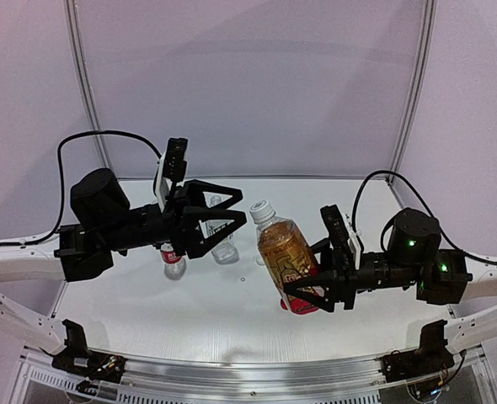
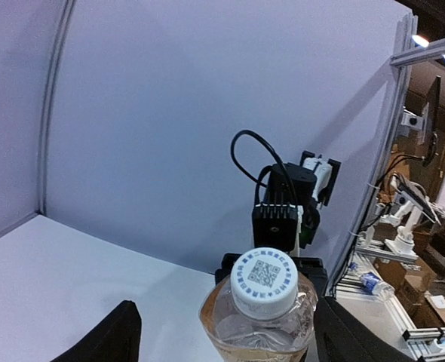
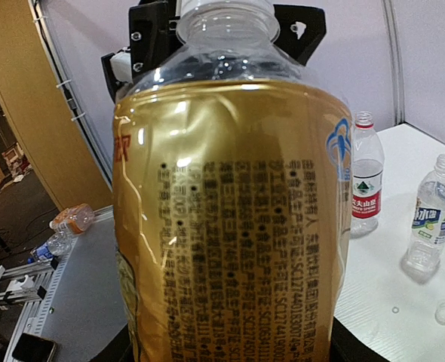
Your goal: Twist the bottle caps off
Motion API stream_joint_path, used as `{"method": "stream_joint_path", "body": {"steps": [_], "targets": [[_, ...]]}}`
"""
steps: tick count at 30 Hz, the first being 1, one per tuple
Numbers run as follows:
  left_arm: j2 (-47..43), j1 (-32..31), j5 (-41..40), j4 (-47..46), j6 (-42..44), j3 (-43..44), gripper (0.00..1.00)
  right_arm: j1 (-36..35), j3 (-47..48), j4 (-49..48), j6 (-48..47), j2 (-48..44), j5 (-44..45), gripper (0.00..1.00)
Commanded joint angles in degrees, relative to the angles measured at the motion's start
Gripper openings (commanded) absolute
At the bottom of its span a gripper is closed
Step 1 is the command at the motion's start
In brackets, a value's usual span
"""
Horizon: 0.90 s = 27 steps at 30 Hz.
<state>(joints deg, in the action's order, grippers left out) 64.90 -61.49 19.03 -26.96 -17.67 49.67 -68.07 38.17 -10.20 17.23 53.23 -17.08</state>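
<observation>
Top external: right gripper (image 1: 306, 282) clamped on lower half of amber bottle (image 1: 284, 252), held off table (image 1: 147, 320), tilted; white cap (image 1: 261, 209) on its top end; left gripper (image 1: 238, 209) spread wide, just beside cap, not touching. Risks: bottle may spin or squash in R grip once L twists; tilt could spill drink when cap frees. Writing: QR code w/ blue ring on cap; gold label has dense Chinese print, an SC-no. string; red-label bottle (image 3: 366, 181) & blue-green-label bottle (image 3: 429, 226) stand well beyond amber bottle, text too small.
</observation>
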Motion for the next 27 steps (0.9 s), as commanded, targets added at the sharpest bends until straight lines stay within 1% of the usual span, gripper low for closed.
{"method": "stream_joint_path", "body": {"steps": [1,5,9,12,16,19,23,25,27], "targets": [[3.4,0.3,7.1,-2.8,-2.1,4.3,0.75,0.1,-0.9,-2.2,-0.3,-0.5,-4.0,0.0],[5.4,0.3,7.5,-3.9,-2.8,5.5,0.69,0.1,-0.8,-2.0,-0.2,-0.3,-3.9,0.0],[6.6,0.2,8.2,-4.8,-3.4,6.3,0.58,0.1,-0.6,-1.9,-0.3,0.1,-3.6,0.0],[7.0,0.3,8.8,-4.5,-3.7,6.9,0.48,0.1,-0.6,-1.8,-0.3,0.4,-3.4,0.0],[7.5,0.3,9.5,-3.9,-4.1,7.5,0.42,0.1,-0.6,-1.7,-0.3,0.3,-3.3,0.0],[8.1,0.2,9.9,-3.6,-4.3,7.9,0.36,0.1,-0.6,-1.6,-0.3,0.2,-3.3,0.0],[8.9,0.2,10.6,-3.2,-4.6,8.6,0.33,0.1,-0.6,-1.6,-0.3,0.3,-3.1,0.0],[9.4,0.3,11.0,-3.2,-4.8,8.9,0.27,0.1,-0.6,-1.5,-0.4,0.4,-2.9,0.0],[9.7,0.3,11.2,-3.2,-5.0,9.1,0.18,0.1,-0.5,-1.4,-0.4,0.4,-2.8,0.0]]}}
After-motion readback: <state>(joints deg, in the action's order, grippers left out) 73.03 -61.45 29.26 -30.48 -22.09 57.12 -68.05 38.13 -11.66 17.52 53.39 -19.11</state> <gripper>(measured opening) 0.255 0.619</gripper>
